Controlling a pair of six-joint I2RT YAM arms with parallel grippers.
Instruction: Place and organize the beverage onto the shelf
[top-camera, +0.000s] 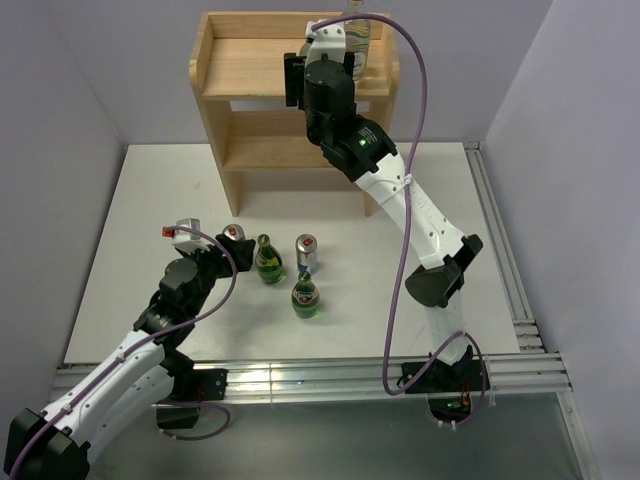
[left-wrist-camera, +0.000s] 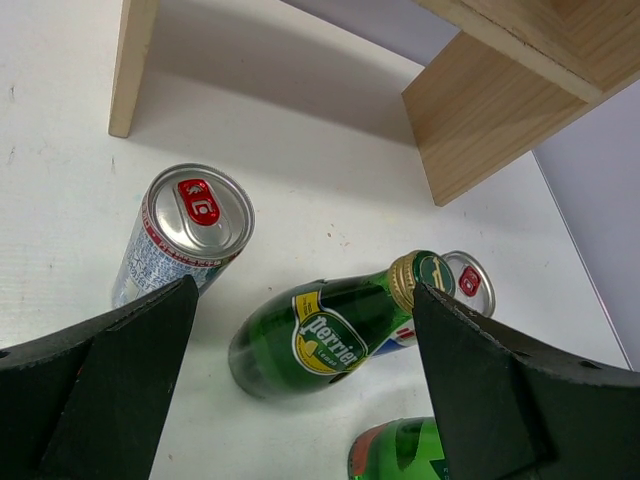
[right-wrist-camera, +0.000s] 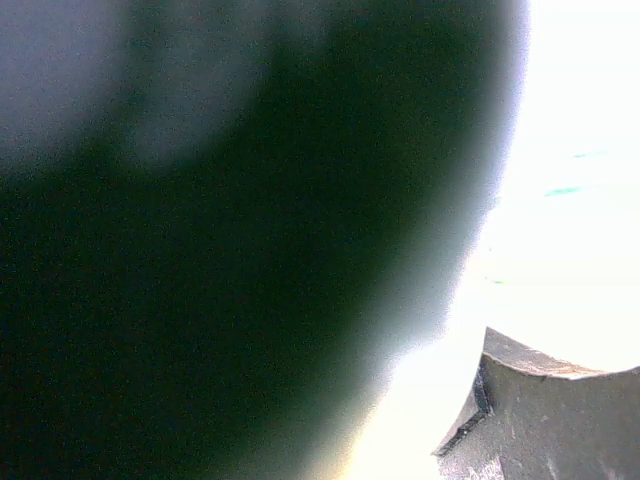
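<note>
My left pincer (left-wrist-camera: 305, 292) was spread wide and held nothing. It hung low over the table (left-wrist-camera: 60, 200), pointing at the drinks so it could close on one. Just ahead stood a can (left-wrist-camera: 190, 232) and a green bottle (left-wrist-camera: 318, 338). Behind them were one more can (left-wrist-camera: 466, 284) and one more green bottle (left-wrist-camera: 398, 455).

My right pincer (top-camera: 342, 38) was up at the top of the shelf (top-camera: 250, 62), right by a water bottle (top-camera: 362, 40). Its camera was too close and blurry, so I could not tell if it was pinching the bottle or spread. I think the bottle went to the back corner to leave room for the rest.

I counted two cans, two green bottles and one water bottle. I could not see the other water bottle.
</note>
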